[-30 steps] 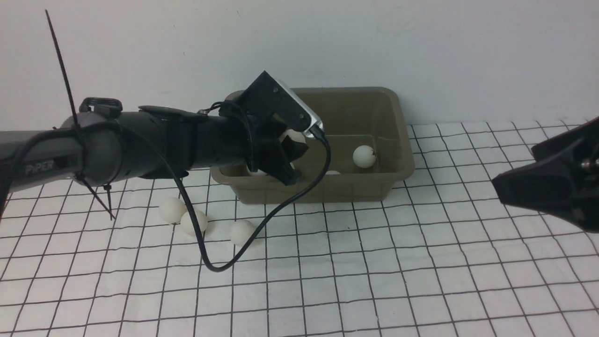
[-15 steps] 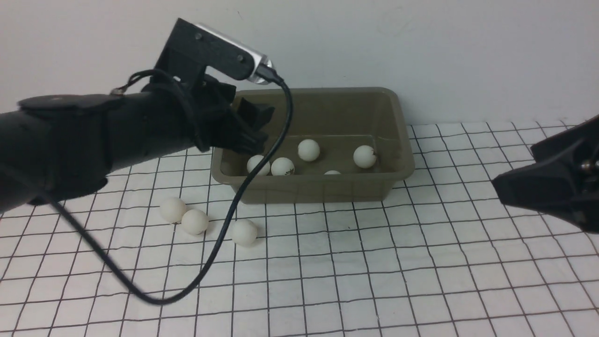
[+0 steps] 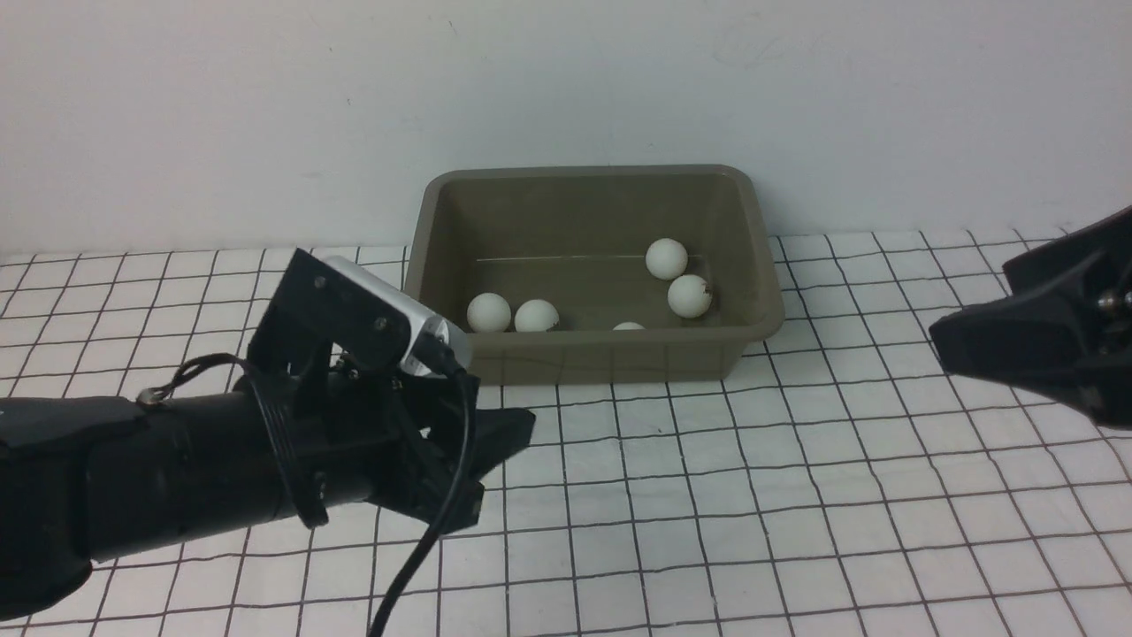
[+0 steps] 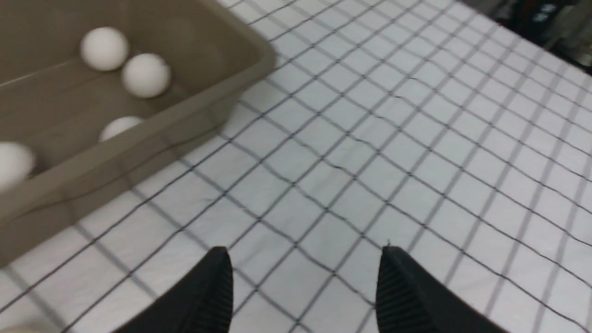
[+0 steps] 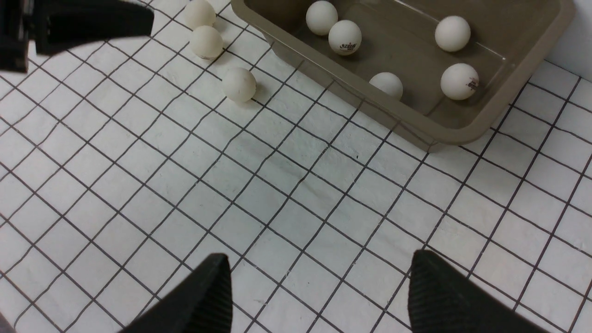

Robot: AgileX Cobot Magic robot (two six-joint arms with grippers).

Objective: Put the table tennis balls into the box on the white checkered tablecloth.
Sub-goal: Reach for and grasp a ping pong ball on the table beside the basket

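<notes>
The olive-grey box stands at the back of the white checkered tablecloth with several table tennis balls inside. In the right wrist view, three more balls lie on the cloth beside the box; my left arm hides them in the front view. My left gripper hovers low in front of the box's left end, open, with only cloth between its fingers. My right gripper hangs open and empty over the cloth at the right.
A plain white wall rises just behind the box. A black cable trails down from my left wrist camera toward the cloth's front edge. The left gripper's dark finger shows in the right wrist view, near the three loose balls.
My left arm has pulled back from over the box, toward the front left. The ball it held now lies in the box and has rolled right. The right arm has not moved.
</notes>
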